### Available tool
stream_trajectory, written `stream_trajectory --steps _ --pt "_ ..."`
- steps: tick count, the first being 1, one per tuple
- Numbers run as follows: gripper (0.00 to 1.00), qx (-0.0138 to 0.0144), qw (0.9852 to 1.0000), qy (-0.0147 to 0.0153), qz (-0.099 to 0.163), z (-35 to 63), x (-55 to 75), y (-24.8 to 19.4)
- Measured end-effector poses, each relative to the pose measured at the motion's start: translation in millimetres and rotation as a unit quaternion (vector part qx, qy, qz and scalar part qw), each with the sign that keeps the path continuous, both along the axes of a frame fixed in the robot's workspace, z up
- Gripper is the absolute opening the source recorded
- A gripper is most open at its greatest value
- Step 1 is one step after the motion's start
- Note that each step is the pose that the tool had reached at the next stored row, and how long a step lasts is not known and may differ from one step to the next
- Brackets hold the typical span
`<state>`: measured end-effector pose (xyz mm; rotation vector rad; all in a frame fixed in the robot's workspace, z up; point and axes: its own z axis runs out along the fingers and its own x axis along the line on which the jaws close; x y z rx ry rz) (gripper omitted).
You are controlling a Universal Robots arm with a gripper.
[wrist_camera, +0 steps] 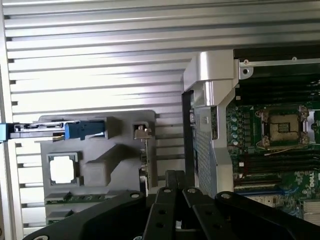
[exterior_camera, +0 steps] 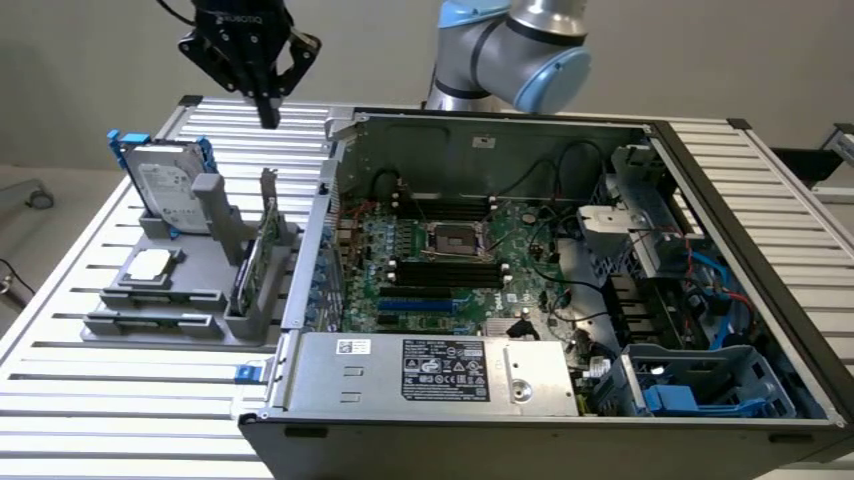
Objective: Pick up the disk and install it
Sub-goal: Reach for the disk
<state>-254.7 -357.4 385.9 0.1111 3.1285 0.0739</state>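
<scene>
Disk: we see it upright in the grey holder.
Gripper: fingers pressed together, empty, apart from disk.

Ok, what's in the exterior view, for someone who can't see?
A black gripper, shut and empty, hovers above the slatted table, near the disk standing upright in a grey holder. At the exterior view's right lies an open computer case.

The motherboard is showing a white "DELL" mark; the power-supply sticker is displaying print too fine to read.
</scene>
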Motion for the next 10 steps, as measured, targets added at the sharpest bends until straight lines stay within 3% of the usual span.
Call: stream_trajectory --steps 10 --pt "0.11 0.0000 1.0000 0.0003 0.000 -4.3 -45.4 6.0"
